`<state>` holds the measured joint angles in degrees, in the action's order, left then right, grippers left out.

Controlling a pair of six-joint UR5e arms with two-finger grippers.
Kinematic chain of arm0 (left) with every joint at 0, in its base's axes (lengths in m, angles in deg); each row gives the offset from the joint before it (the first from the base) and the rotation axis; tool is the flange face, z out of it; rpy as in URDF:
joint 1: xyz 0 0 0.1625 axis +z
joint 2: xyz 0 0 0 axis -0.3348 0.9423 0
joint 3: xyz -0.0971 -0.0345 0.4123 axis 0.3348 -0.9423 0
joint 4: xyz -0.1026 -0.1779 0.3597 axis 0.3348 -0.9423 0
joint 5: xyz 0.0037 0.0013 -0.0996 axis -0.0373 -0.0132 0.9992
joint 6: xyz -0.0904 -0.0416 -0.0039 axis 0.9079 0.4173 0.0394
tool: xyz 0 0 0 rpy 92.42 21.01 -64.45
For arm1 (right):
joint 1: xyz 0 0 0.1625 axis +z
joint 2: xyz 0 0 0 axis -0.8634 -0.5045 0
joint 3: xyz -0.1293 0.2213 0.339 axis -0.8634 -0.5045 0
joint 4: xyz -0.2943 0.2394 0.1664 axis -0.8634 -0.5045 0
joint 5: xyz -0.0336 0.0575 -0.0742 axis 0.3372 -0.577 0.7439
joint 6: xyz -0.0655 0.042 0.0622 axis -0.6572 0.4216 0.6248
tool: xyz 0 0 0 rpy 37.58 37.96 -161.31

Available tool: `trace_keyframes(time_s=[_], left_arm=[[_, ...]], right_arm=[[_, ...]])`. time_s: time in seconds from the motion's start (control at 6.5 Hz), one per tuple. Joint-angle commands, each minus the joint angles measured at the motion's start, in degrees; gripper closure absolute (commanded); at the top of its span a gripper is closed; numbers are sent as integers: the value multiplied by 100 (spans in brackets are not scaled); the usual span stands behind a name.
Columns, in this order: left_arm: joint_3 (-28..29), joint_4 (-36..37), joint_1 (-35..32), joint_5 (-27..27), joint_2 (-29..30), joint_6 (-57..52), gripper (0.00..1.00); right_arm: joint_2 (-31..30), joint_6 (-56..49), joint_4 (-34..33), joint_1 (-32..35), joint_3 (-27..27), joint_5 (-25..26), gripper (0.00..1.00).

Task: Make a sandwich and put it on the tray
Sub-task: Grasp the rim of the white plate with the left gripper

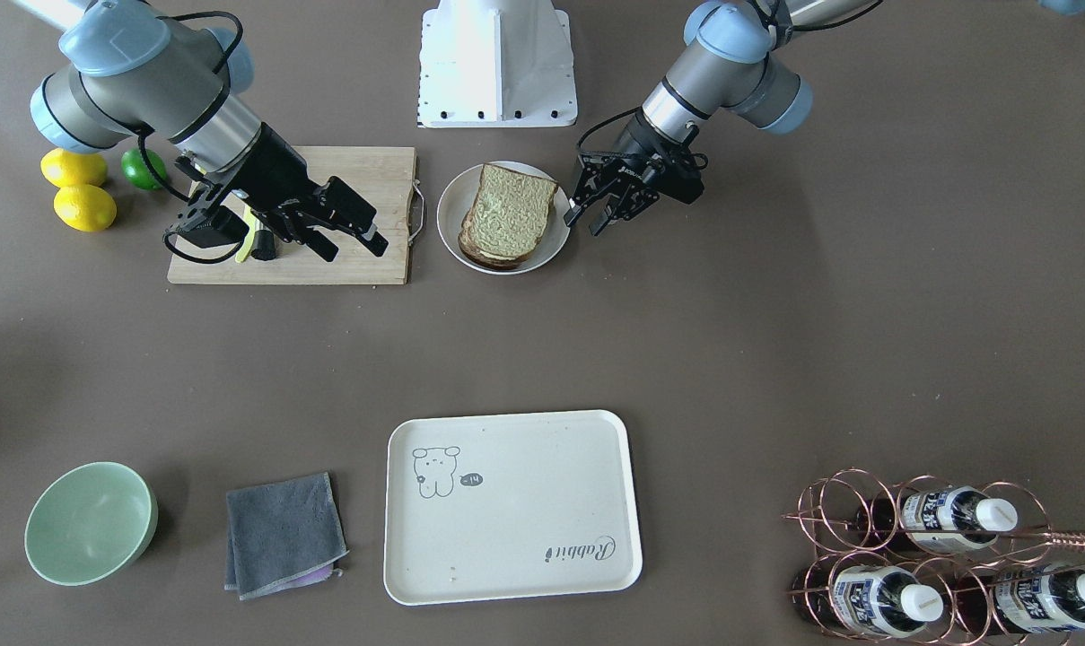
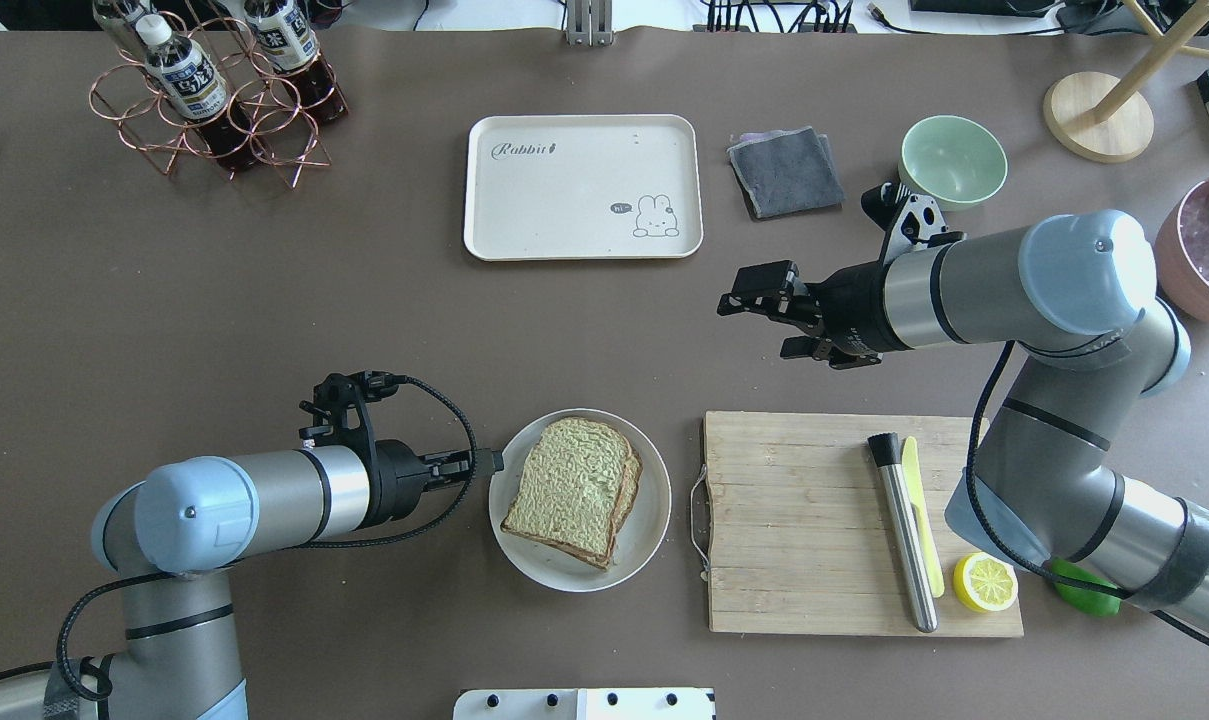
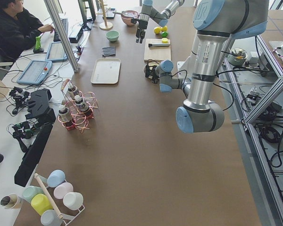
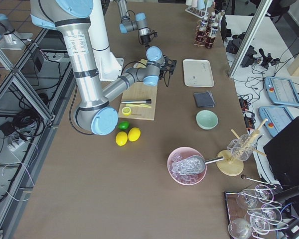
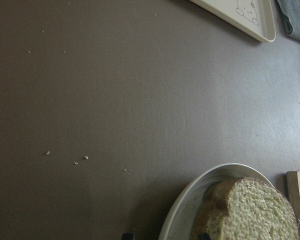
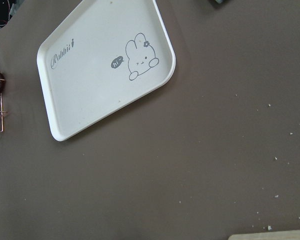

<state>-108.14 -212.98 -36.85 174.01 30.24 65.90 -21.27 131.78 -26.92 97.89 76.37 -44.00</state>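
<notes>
Sandwich [image 2: 574,487] sits on white plate [image 2: 654,500], well apart from tray [image 2: 564,215]. Judgement: light, soft, easily crushed, and the top slice may slide. Pinch both slices together across opposite crusts, gently. Filling hidden between the slices. Left gripper [image 1: 587,222] just beside plate, jaws parted, empty. Right gripper [image 2: 764,320] well apart, jaws wide, empty.
</notes>
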Motion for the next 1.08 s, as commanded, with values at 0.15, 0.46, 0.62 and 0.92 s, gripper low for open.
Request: trace_keyframes(time_s=[0.15, 0.46, 0.62, 0.92], left_arm=[[122, -3, 59, -36, 41, -3, 53], [122, 5, 59, -36, 41, -3, 56], [122, -3, 146, -105, 41, -3, 56], [131, 6, 375, -414, 76, -3, 56]], right_arm=[[8, 0, 24, 13, -10, 19, 1], [8, 0, 24, 13, -19, 19, 1], [-1, 0, 24, 13, -19, 19, 1], [-80, 0, 32, 22, -10, 10, 1]])
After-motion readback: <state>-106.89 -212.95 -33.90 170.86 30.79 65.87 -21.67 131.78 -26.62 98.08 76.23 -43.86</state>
